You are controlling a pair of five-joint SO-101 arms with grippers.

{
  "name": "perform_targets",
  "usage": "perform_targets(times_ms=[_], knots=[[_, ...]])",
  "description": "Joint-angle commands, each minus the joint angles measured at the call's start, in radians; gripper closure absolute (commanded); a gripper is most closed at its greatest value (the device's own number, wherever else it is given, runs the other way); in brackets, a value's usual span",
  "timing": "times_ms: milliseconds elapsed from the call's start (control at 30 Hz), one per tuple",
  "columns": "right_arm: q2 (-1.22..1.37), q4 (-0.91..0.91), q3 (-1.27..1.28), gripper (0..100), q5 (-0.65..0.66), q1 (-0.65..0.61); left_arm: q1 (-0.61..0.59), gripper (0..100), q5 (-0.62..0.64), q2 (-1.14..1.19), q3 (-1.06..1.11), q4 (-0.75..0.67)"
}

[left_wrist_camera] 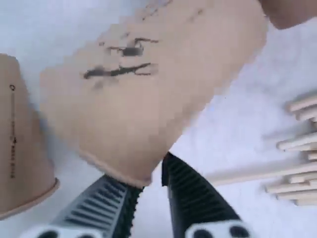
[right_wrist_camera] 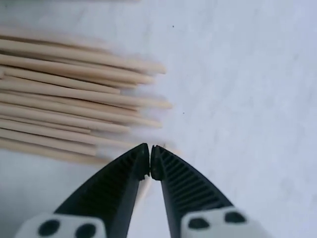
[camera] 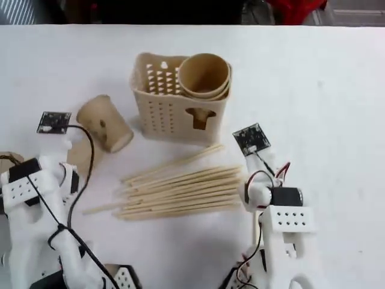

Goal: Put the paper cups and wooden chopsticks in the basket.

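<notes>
chopsticks (camera: 180, 189): a loose bundle lying flat on the table (camera: 313, 90), just in front of the basket (camera: 162, 117). Its long axis runs across between the two arms, and one stick slants up towards the basket.
handling, sticks: light, stiff and smooth, so likely to roll and scatter. I'd pinch a few near mid-length.
paper cup (left_wrist_camera: 148, 84): on its side, rim towards the left gripper (left_wrist_camera: 156, 171), body pointing away. It looks thin and crushable, best taken at the rim.
left grip: looks pinched on that rim.
right gripper (right_wrist_camera: 150, 151): closed on nothing, at the sticks' ends.
stacked cups (camera: 204, 75): upright in the basket.
</notes>
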Motion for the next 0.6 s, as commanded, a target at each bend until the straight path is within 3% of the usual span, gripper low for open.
perform_targets(times_ms=[0, 133, 300, 433, 567], knots=[[-0.016, -0.022, -0.003, 97.8, -0.002, -0.008, 0.021, 98, 0.008, -0.007, -0.041, -0.017], [-0.016, -0.022, -0.003, 97.8, -0.002, -0.008, 0.024, 98, 0.008, -0.007, -0.132, 0.055], [-0.016, -0.022, -0.003, 97.8, -0.003, -0.008, 0.024, 98, 0.008, -0.007, -0.374, 0.253], [-0.018, -0.022, -0.003, 97.9, -0.005, -0.001, 0.039, 98, 0.009, -0.007, -0.743, 0.474], [-0.077, -0.024, -0.002, 98.2, -0.084, 0.028, 0.170, 98, 0.015, -0.007, -1.171, 0.667]])
